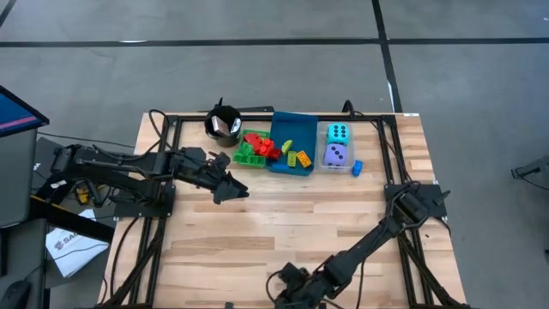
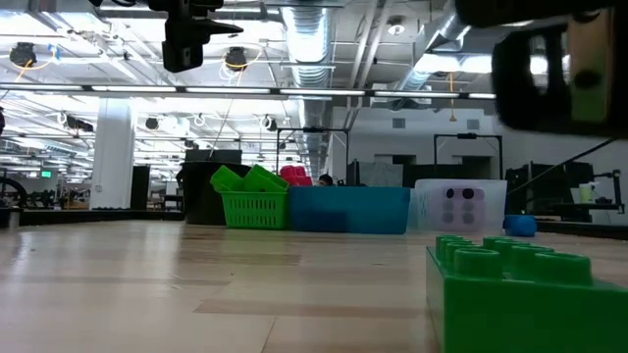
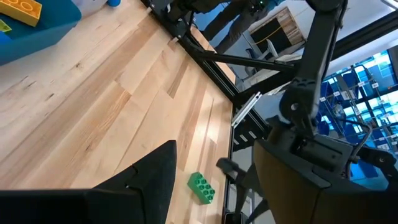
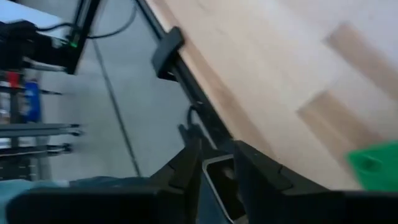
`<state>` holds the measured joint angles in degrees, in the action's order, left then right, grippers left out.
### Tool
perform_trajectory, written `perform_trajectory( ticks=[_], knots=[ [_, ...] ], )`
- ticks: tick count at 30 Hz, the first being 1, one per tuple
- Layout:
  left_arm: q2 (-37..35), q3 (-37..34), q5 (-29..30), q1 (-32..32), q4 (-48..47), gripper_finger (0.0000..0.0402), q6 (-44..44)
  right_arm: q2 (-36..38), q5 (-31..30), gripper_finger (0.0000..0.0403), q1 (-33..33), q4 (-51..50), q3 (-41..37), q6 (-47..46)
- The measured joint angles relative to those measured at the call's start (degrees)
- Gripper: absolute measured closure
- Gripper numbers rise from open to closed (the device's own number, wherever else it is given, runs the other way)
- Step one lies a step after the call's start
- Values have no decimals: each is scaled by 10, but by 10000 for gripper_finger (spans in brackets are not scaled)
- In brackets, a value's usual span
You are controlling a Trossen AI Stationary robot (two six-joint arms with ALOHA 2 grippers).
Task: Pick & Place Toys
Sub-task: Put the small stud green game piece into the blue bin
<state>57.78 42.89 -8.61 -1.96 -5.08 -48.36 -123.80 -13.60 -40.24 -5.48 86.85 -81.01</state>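
Wooden table holds the trays at the back. One green brick lies alone at the front edge, so the right fingers reach there, narrow, maybe not touching yet. Left fingers wait wide, empty.

Wooden table. Along its 12 o'clock edge: black cup, green tray, blue tray, clear tray, blue brick. At 6 o'clock: green brick.
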Motion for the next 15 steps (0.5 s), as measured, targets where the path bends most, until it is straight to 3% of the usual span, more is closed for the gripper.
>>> perform_trajectory(
  ticks=[7,15],
  knots=[
    [0,0,0,0,0,193,0,29,-14,327,-10,-135,0,19],
    [0,0,0,0,0,193,1,27,-5,328,-14,-189,0,15]
  ],
)
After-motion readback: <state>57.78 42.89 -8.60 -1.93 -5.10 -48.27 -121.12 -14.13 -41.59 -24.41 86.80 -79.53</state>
